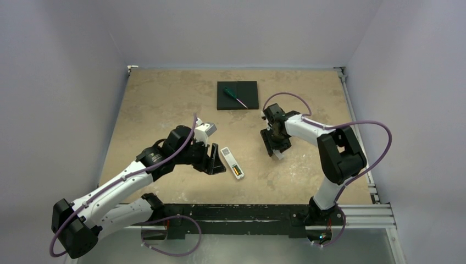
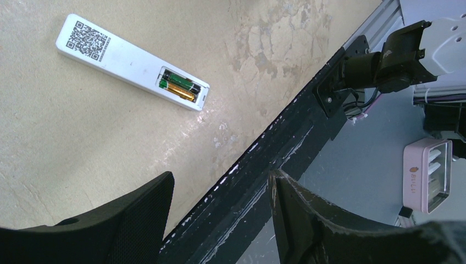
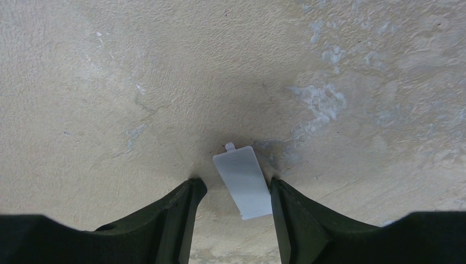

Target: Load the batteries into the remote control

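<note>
White plastic remote control (image 2: 121, 58), both batteries (image 2: 178, 88) seated, lies back-up just right of my open left gripper (image 2: 220, 181); my open right gripper (image 3: 236, 187) straddles its thin battery cover (image 3: 242, 181), which I judge light, slippery, best pinched across its long edges.

Shows a mottled beige tabletop (image 1: 165, 110), scuffed with paler patches, boxed in left, back and right by plain pale lilac-grey walls (image 1: 60, 82). Carries a scratched black rail (image 1: 242, 212) along the near edge and a silver metal rail (image 1: 354, 118) down the right side. Reveals grey floor (image 2: 379, 159) below that near edge, a pale pink case (image 2: 427, 175) down there. Sits under soft, even light, with faint shadows.
</note>
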`<move>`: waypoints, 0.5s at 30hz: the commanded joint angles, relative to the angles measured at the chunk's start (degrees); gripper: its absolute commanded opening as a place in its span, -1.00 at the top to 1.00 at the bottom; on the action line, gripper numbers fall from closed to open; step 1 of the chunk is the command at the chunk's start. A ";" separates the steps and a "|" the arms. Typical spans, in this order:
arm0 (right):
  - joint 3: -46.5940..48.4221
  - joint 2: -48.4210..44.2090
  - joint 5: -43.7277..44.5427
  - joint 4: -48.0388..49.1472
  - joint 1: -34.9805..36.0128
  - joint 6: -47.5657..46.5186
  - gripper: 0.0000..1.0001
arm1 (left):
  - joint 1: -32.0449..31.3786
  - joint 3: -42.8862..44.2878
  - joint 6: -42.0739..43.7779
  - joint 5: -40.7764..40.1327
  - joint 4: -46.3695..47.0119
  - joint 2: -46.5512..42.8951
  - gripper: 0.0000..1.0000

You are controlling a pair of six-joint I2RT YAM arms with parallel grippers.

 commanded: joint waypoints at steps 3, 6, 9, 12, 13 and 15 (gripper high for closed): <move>-1.61 -0.90 -3.23 0.92 -0.11 1.01 -0.08 | -0.35 -0.14 1.61 0.96 2.13 0.07 -0.27; -1.99 -2.05 -2.50 0.55 -0.10 2.31 -0.08 | -0.33 -0.14 1.61 1.05 2.13 0.14 -0.27; -2.70 -3.01 -2.72 0.51 -0.02 3.60 -0.08 | -0.32 -0.14 1.61 1.04 2.15 0.08 -0.27; -3.83 -4.03 -3.22 1.11 -0.01 4.66 -0.08 | -0.29 -0.20 1.61 1.06 2.14 0.05 -0.27; -4.21 -4.23 -3.24 1.26 0.04 4.98 -0.08 | -0.34 -0.22 1.61 1.05 2.15 0.05 -0.27; -4.85 -4.52 -3.25 1.40 0.28 5.62 -0.06 | -0.31 -0.25 1.63 1.06 2.19 0.11 -0.27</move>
